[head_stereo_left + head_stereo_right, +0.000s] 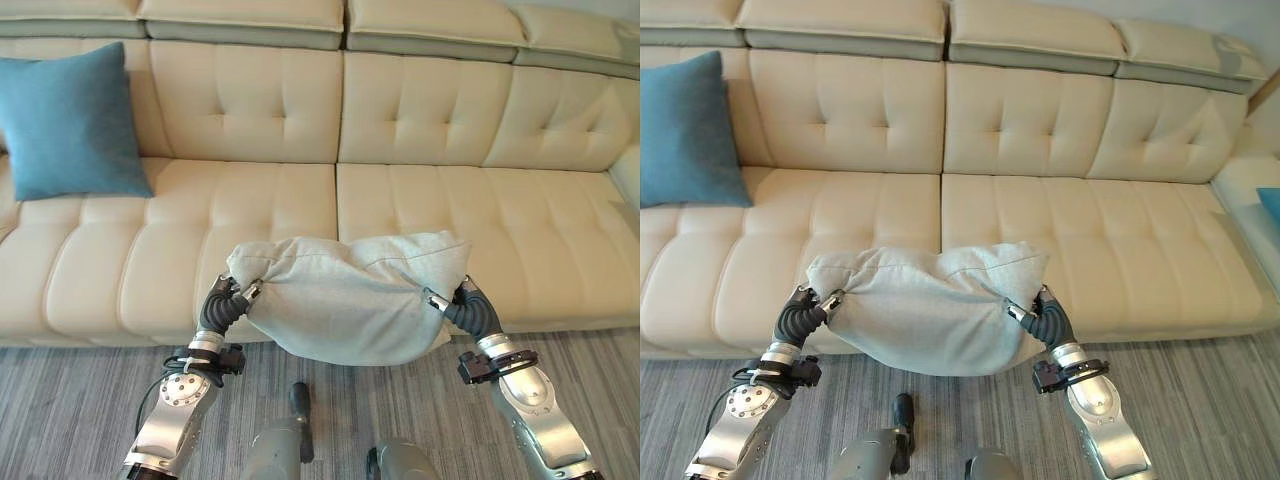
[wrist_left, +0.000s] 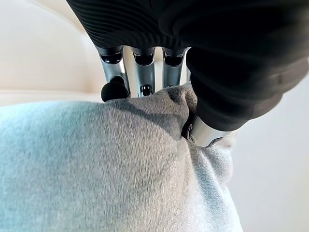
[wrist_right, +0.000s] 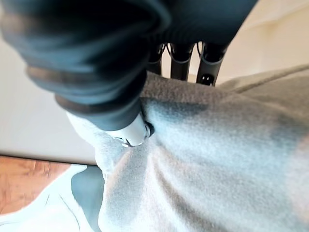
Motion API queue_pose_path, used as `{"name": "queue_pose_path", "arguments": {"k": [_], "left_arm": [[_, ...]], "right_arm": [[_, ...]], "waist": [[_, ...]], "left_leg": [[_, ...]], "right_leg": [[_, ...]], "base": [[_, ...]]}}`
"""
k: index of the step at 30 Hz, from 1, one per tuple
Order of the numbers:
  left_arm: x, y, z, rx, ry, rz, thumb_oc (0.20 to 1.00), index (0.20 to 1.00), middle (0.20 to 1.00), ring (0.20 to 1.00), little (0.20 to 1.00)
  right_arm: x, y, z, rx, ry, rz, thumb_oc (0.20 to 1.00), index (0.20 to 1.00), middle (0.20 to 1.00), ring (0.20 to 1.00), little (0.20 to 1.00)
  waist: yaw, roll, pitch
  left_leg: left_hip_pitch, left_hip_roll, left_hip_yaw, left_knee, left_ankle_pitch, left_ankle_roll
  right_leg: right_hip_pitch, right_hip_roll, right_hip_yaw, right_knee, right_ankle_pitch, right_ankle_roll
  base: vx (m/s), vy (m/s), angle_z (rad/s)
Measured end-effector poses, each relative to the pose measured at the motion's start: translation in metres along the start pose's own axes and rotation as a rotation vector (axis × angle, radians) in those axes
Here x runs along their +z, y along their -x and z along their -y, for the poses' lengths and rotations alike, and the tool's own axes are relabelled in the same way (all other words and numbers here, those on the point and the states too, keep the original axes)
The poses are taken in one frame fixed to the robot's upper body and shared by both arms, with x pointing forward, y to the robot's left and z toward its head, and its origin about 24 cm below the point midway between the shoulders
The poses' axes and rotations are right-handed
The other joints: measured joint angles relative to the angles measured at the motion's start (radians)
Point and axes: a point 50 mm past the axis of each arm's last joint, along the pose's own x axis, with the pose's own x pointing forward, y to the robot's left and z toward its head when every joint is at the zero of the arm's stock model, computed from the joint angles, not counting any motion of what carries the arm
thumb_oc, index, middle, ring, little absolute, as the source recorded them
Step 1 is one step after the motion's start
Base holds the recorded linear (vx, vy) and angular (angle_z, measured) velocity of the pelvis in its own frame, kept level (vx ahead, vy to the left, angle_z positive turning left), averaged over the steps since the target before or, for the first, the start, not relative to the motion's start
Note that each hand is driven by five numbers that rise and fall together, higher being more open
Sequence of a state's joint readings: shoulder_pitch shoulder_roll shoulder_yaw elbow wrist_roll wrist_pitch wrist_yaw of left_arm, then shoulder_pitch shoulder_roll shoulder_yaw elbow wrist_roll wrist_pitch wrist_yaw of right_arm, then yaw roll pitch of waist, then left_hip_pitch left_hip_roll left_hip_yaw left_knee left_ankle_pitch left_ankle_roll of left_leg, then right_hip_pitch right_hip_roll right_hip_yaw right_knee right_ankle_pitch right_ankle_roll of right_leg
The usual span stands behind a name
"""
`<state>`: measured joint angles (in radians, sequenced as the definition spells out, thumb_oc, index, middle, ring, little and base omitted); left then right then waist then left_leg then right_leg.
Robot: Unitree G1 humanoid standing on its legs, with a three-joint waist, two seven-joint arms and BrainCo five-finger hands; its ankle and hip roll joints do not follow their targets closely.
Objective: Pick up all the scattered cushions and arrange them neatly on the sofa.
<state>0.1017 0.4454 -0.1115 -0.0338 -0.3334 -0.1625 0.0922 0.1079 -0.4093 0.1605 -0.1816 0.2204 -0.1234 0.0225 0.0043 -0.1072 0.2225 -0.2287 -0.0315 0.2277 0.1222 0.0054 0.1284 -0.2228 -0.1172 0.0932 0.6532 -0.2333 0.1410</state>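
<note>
A pale grey cushion (image 1: 350,295) hangs in front of the cream sofa's (image 1: 430,215) front edge, held up between both hands. My left hand (image 1: 228,305) pinches its left end, with the thumb pressed into the grey cloth (image 2: 120,164). My right hand (image 1: 468,305) is shut on its right end, thumb dug into the cloth (image 3: 207,145). A teal cushion (image 1: 70,122) leans upright against the sofa's backrest at the far left.
Grey striped carpet (image 1: 60,410) lies before the sofa. The sofa's middle and right seats (image 1: 1090,235) are bare. A bit of blue cushion (image 1: 1270,200) shows at the far right on the sofa's side section.
</note>
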Motion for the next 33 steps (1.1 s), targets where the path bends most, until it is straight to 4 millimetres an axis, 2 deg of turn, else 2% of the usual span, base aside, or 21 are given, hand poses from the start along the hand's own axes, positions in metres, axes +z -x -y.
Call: {"name": "queue_pose_path", "arguments": {"k": [1, 2, 4, 8, 9, 11, 12, 13, 14, 16, 17, 18, 19, 20, 22, 25, 26, 27, 29, 30, 33], "left_arm": [[0.000, 0.000, 0.000, 0.007, 0.005, 0.002, 0.200, 0.200, 0.200, 0.200, 0.200], [0.000, 0.000, 0.000, 0.006, 0.005, 0.002, 0.200, 0.200, 0.200, 0.200, 0.200], [-0.002, 0.000, 0.002, 0.004, 0.015, -0.004, 0.200, 0.200, 0.200, 0.200, 0.200], [-0.007, 0.001, 0.005, 0.007, 0.042, -0.019, 0.200, 0.200, 0.200, 0.200, 0.200], [-0.009, 0.002, 0.006, 0.001, 0.047, -0.029, 0.200, 0.200, 0.200, 0.200, 0.200], [-0.013, 0.005, 0.007, -0.015, 0.045, -0.046, 0.200, 0.200, 0.200, 0.200, 0.200], [-0.014, 0.006, 0.008, -0.021, 0.049, -0.051, 0.200, 0.200, 0.200, 0.200, 0.200], [-0.016, 0.007, 0.009, -0.023, 0.054, -0.058, 0.200, 0.200, 0.200, 0.200, 0.200], [-0.017, 0.009, 0.011, -0.026, 0.061, -0.060, 0.200, 0.200, 0.200, 0.200, 0.200], [-0.014, 0.010, 0.012, -0.027, 0.069, -0.048, 0.200, 0.200, 0.200, 0.200, 0.200], [-0.011, 0.006, 0.015, -0.038, 0.077, -0.033, 0.200, 0.200, 0.200, 0.200, 0.200], [-0.010, 0.003, 0.017, -0.045, 0.083, -0.025, 0.200, 0.200, 0.200, 0.200, 0.200], [-0.006, 0.000, 0.020, -0.059, 0.085, -0.009, 0.200, 0.200, 0.200, 0.200, 0.200], [-0.007, 0.001, 0.021, -0.060, 0.090, -0.011, 0.200, 0.200, 0.200, 0.200, 0.200], [-0.008, 0.002, 0.021, -0.059, 0.094, -0.015, 0.200, 0.200, 0.200, 0.200, 0.200], [-0.003, -0.004, 0.022, -0.059, 0.093, 0.010, 0.200, 0.200, 0.200, 0.200, 0.200], [0.000, -0.007, 0.023, -0.062, 0.093, 0.021, 0.200, 0.200, 0.200, 0.200, 0.200], [0.001, -0.008, 0.023, -0.060, 0.093, 0.024, 0.200, 0.200, 0.200, 0.200, 0.200], [-0.001, -0.005, 0.020, -0.048, 0.093, 0.016, 0.200, 0.200, 0.200, 0.200, 0.200], [-0.001, -0.006, 0.019, -0.042, 0.090, 0.018, 0.200, 0.200, 0.200, 0.200, 0.200], [0.003, -0.010, 0.014, -0.015, 0.072, 0.033, 0.200, 0.200, 0.200, 0.200, 0.200]], "right_arm": [[0.002, -0.002, 0.001, 0.005, 0.004, 0.011, 0.200, 0.200, 0.200, 0.200, 0.200], [0.004, -0.004, 0.001, 0.006, 0.003, 0.019, 0.200, 0.200, 0.200, 0.200, 0.200], [0.003, -0.003, 0.002, 0.005, -0.019, 0.016, 0.200, 0.200, 0.200, 0.200, 0.200], [0.002, -0.002, 0.003, 0.007, -0.023, 0.007, 0.200, 0.200, 0.200, 0.200, 0.200], [0.001, -0.001, 0.004, 0.004, -0.022, 0.001, 0.200, 0.200, 0.200, 0.200, 0.200], [-0.003, 0.002, 0.005, 0.004, -0.025, -0.018, 0.200, 0.200, 0.200, 0.200, 0.200], [-0.005, 0.004, 0.005, 0.004, -0.027, -0.029, 0.200, 0.200, 0.200, 0.200, 0.200], [-0.007, 0.005, 0.006, 0.004, -0.026, -0.037, 0.200, 0.200, 0.200, 0.200, 0.200], [-0.008, 0.008, 0.007, 0.002, -0.024, -0.046, 0.200, 0.200, 0.200, 0.200, 0.200], [-0.006, 0.006, 0.010, 0.006, -0.010, -0.039, 0.200, 0.200, 0.200, 0.200, 0.200], [-0.006, 0.007, 0.015, -0.011, -0.006, -0.037, 0.200, 0.200, 0.200, 0.200, 0.200], [-0.006, 0.007, 0.017, -0.016, 0.002, -0.040, 0.200, 0.200, 0.200, 0.200, 0.200], [-0.003, 0.007, 0.022, -0.021, 0.013, -0.032, 0.200, 0.200, 0.200, 0.200, 0.200], [-0.002, 0.007, 0.024, -0.017, 0.016, -0.028, 0.200, 0.200, 0.200, 0.200, 0.200], [0.002, 0.003, 0.025, -0.018, 0.015, -0.009, 0.200, 0.200, 0.200, 0.200, 0.200], [0.006, -0.001, 0.026, -0.034, 0.016, 0.007, 0.200, 0.200, 0.200, 0.200, 0.200], [0.007, -0.002, 0.027, -0.040, 0.021, 0.013, 0.200, 0.200, 0.200, 0.200, 0.200], [0.009, -0.004, 0.028, -0.038, 0.028, 0.018, 0.200, 0.200, 0.200, 0.200, 0.200], [0.010, -0.006, 0.026, -0.024, 0.030, 0.026, 0.200, 0.200, 0.200, 0.200, 0.200], [0.011, -0.008, 0.025, -0.022, 0.028, 0.030, 0.200, 0.200, 0.200, 0.200, 0.200], [0.020, -0.018, 0.022, -0.009, 0.050, 0.072, 0.200, 0.200, 0.200, 0.200, 0.200]], "waist": [[-0.001, 0.000, 0.005], [-0.004, 0.021, 0.019], [-0.031, 0.048, 0.037], [-0.059, 0.044, 0.047], [-0.068, 0.040, 0.051], [-0.073, 0.027, 0.048], [-0.072, 0.021, 0.048], [-0.074, 0.028, 0.047], [-0.077, 0.043, 0.045], [-0.075, 0.065, 0.043], [-0.084, 0.069, 0.043], [-0.084, 0.067, 0.045], [-0.092, 0.052, 0.048], [-0.088, 0.050, 0.048], [-0.087, 0.059, 0.045], [-0.095, 0.062, 0.046], [-0.093, 0.061, 0.046], [-0.096, 0.070, 0.046], [-0.087, 0.095, 0.047], [-0.084, 0.100, 0.048], [-0.078, 0.091, 0.045]], "left_leg": [[0.020, 0.004, -0.001, -0.018, 0.007, 0.009], [0.033, 0.010, 0.000, -0.031, 0.013, 0.020], [0.070, 0.007, -0.001, -0.063, 0.027, 0.009], [0.140, -0.019, -0.003, -0.100, 0.021, -0.006], [0.164, -0.028, -0.029, -0.105, -0.007, -0.028], [0.201, -0.048, -0.056, -0.110, -0.015, -0.050], [0.225, -0.056, -0.078, -0.114, -0.033, -0.069], [0.239, -0.050, -0.090, -0.113, -0.045, -0.087], [0.255, -0.033, -0.109, -0.108, -0.056, -0.104], [0.254, 0.011, -0.114, -0.084, -0.074, -0.131], [0.200, 0.032, -0.125, 0.015, -0.098, -0.162], [0.170, 0.036, -0.132, 0.083, -0.101, -0.167], [0.086, 0.049, -0.136, 0.254, -0.113, -0.186], [0.059, 0.056, -0.133, 0.337, -0.115, -0.196], [0.042, 0.072, -0.135, 0.372, -0.123, -0.201], [0.019, 0.082, -0.134, 0.270, -0.125, -0.199], [0.015, 0.081, -0.133, 0.211, -0.121, -0.198], [0.022, 0.082, -0.134, 0.112, -0.114, -0.192], [0.064, 0.083, -0.140, 0.000, -0.084, -0.161], [0.068, 0.082, -0.149, -0.009, -0.045, -0.158], [0.111, 0.055, -0.112, -0.075, 0.010, -0.137]], "right_leg": [[-0.013, -0.004, -0.028, -0.044, -0.020, -0.010], [-0.046, 0.007, -0.062, -0.113, -0.019, -0.013], [-0.089, 0.015, -0.120, -0.251, 0.007, -0.022], [-0.134, 0.021, -0.136, -0.525, 0.215, -0.008], [-0.128, 0.019, -0.151, -0.597, 0.275, -0.016], [-0.080, 0.002, -0.152, -0.641, 0.321, -0.016], [-0.054, -0.005, -0.151, -0.645, 0.357, -0.032], [-0.042, 0.000, -0.152, -0.639, 0.391, -0.047], [-0.019, 0.020, -0.155, -0.636, 0.432, -0.079], [-0.007, 0.057, -0.177, -0.632, 0.426, -0.114], [0.008, 0.063, -0.212, -0.642, 0.412, -0.129], [0.014, 0.066, -0.221, -0.634, 0.397, -0.141], [0.025, 0.060, -0.236, -0.624, 0.398, -0.169], [0.038, 0.063, -0.236, -0.621, 0.385, -0.184], [0.059, 0.072, -0.234, -0.624, 0.360, -0.187], [0.061, 0.077, -0.231, -0.635, 0.352, -0.193], [0.061, 0.076, -0.230, -0.645, 0.352, -0.195], [0.063, 0.082, -0.226, -0.644, 0.359, -0.181], [0.062, 0.105, -0.203, -0.630, 0.353, -0.171], [0.062, 0.111, -0.195, -0.625, 0.351, -0.165], [0.061, 0.084, -0.147, -0.624, 0.346, -0.127]], "base": [[0.26, 0.081, -0.33], [0.26, 0.046, -0.31], [0.27, 0.011, 0.00], [0.29, -0.041, 0.21], [0.19, -0.048, 0.35], [0.30, -0.108, 0.52], [0.29, -0.112, 0.50], [0.17, -0.087, 0.49], [0.27, -0.184, 0.37], [0.29, -0.276, 0.30], [0.07, -0.185, 0.45], [0.03, -0.145, 0.66], [0.05, -0.083, 0.31], [0.06, -0.064, 0.15], [0.07, -0.010, -0.10], [0.09, 0.054, -0.02], [0.12, 0.137, -0.03], [0.14, 0.172, -0.22], [0.10, 0.110, -0.49], [0.08, 0.057, -0.54], [0.04, 0.039, -0.34]]}}
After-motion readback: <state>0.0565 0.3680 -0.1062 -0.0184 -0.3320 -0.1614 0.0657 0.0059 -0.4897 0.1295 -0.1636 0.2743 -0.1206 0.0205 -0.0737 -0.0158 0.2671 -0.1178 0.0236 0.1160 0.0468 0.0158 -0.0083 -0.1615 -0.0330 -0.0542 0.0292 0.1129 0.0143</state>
